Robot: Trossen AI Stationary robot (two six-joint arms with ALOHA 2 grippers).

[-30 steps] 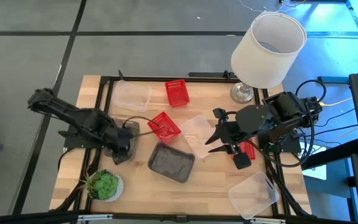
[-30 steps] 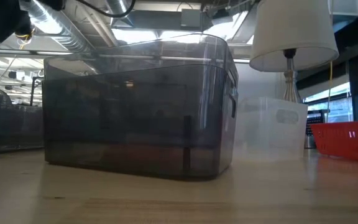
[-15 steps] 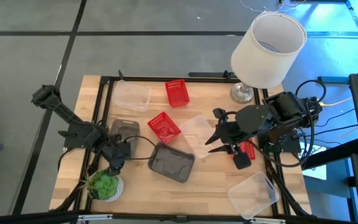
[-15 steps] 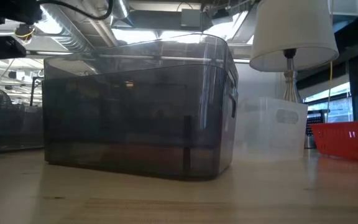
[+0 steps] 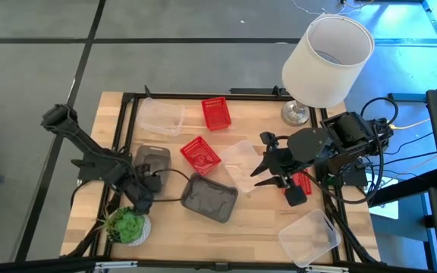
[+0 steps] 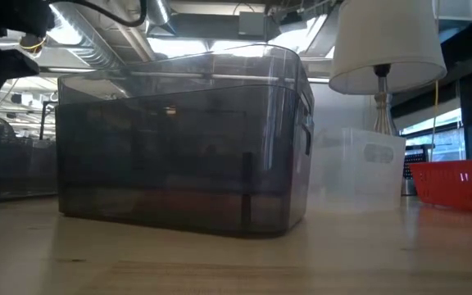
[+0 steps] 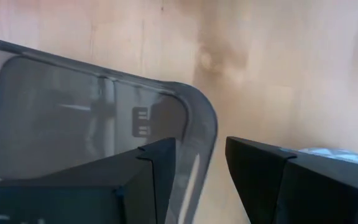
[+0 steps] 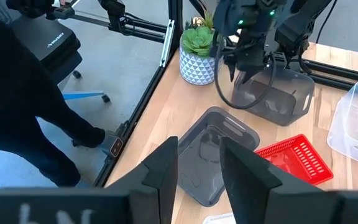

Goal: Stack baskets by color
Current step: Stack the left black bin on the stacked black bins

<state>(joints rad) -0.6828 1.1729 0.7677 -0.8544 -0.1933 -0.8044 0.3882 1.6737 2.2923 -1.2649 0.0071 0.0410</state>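
My left gripper (image 5: 142,202) hangs low by the near edge of a dark grey basket (image 5: 152,158), pointing steeply down, open. In the left wrist view its fingers (image 7: 199,144) stand astride that basket's wall (image 7: 194,140) near a corner, one inside and one outside, and no touch shows. A second dark grey basket (image 5: 209,199) lies right of it. Red baskets (image 5: 215,114) (image 5: 200,154) and clear baskets (image 5: 160,117) (image 5: 241,163) (image 5: 309,236) rest on the table. My right gripper (image 5: 258,176) waits open, high above the clear middle basket; a third red basket (image 5: 303,182) lies under that arm.
A green potted plant (image 5: 127,226) stands close to my left gripper, at the near left corner. A white lamp (image 5: 326,61) stands at the far right. A black frame (image 5: 203,95) runs around the table. A person's legs and a chair (image 8: 48,93) show beyond the table's near side.
My left gripper has swung from over the left dark grey basket toward the table's near edge and the plant, has sunk and has rolled at the wrist; it stays open. The basket it had covered now shows in the high view.
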